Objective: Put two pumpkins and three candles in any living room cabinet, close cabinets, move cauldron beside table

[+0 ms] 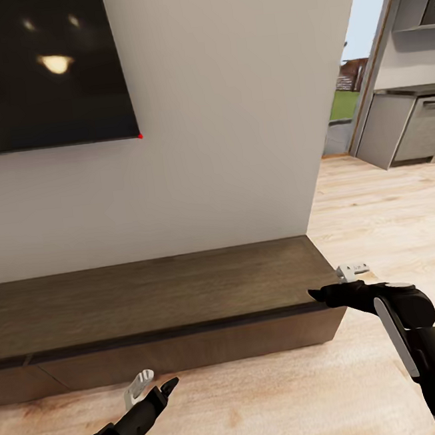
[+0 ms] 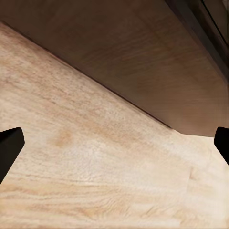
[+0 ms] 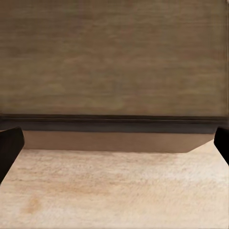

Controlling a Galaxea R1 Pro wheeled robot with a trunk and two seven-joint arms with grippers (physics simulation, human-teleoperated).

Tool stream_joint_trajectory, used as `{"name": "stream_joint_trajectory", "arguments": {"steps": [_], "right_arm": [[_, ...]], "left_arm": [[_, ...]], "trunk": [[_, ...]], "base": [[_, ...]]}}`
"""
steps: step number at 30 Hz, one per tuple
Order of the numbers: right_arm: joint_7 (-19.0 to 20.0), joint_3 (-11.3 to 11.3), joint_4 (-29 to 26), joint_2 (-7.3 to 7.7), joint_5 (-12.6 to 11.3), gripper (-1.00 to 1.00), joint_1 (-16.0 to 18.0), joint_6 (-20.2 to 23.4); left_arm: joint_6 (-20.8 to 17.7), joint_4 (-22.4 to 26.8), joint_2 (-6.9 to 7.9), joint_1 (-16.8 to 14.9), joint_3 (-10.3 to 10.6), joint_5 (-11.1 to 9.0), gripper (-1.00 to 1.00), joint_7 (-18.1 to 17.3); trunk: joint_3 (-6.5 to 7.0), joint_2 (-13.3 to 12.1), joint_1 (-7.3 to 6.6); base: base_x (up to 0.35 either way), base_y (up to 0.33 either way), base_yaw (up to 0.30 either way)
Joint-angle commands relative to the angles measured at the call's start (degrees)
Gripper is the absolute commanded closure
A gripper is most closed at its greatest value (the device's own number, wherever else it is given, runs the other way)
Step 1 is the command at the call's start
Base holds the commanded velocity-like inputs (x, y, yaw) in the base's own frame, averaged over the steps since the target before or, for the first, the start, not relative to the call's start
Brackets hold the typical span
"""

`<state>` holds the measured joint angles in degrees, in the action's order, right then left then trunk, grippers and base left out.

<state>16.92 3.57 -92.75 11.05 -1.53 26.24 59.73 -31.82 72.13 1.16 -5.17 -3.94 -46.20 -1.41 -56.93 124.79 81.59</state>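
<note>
Ahead, the cabinet (image 1: 153, 304) runs along the foot of a pale wall (image 1: 233, 109), its dark-brown top bare and its flat fronts shut as far as they show; its left end is cut off by the picture's edge. A black television (image 1: 41, 68) hangs on the wall above the cabinet's left part, with ceiling lights mirrored in it. Past the wall's right edge a doorway opens on grey kitchen units (image 1: 402, 128) and a strip of green outdoors, too small to make out. The left gripper (image 1: 153, 386) hovers over the wooden floor (image 1: 277, 399) just before the cabinet's front, fingers spread wide apart with nothing between them; the left wrist view shows its two dark fingertips (image 2: 9, 148) at the picture's sides, floor and cabinet front beyond. The right gripper (image 1: 328, 285) hangs at the cabinet's front right corner, likewise spread and empty, facing the cabinet's right end in the right wrist view.
</note>
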Motion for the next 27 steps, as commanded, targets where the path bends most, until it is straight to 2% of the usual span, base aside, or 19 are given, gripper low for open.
{"name": "stream_joint_trajectory", "arguments": {"steps": [1, 13, 19, 27], "right_arm": [[0.05, 0.04, -0.04, 0.01, -0.14, -1.0, 0.04, 0.27], [0.05, 0.04, -0.01, 0.03, -0.14, -1.0, 0.04, 0.27], [0.05, 0.04, -0.01, 0.04, -0.14, -1.0, 0.04, 0.27], [0.05, 0.04, 0.0, 0.11, -0.14, -1.0, 0.04, 0.27]], "left_arm": [[-0.35, 0.03, -0.02, -0.02, -0.11, -0.12, -1.0, -0.13], [-0.33, 0.03, -0.02, -0.02, -0.02, -0.12, -1.0, -0.17], [1.54, 0.03, 0.11, -0.02, 0.04, -0.18, -1.0, -0.17], [2.2, 0.03, 0.15, -0.02, 0.07, -0.2, -1.0, -0.13]], "trunk": [[0.05, 0.02, -0.01], [1.18, 0.02, -0.01], [1.74, 0.02, -0.01], [2.5, 0.02, -0.01]], "base": [[0.0, 0.0, 0.0], [0.0, 0.0, 0.0], [0.0, 0.0, 0.0], [0.0, 0.0, 0.0]]}}
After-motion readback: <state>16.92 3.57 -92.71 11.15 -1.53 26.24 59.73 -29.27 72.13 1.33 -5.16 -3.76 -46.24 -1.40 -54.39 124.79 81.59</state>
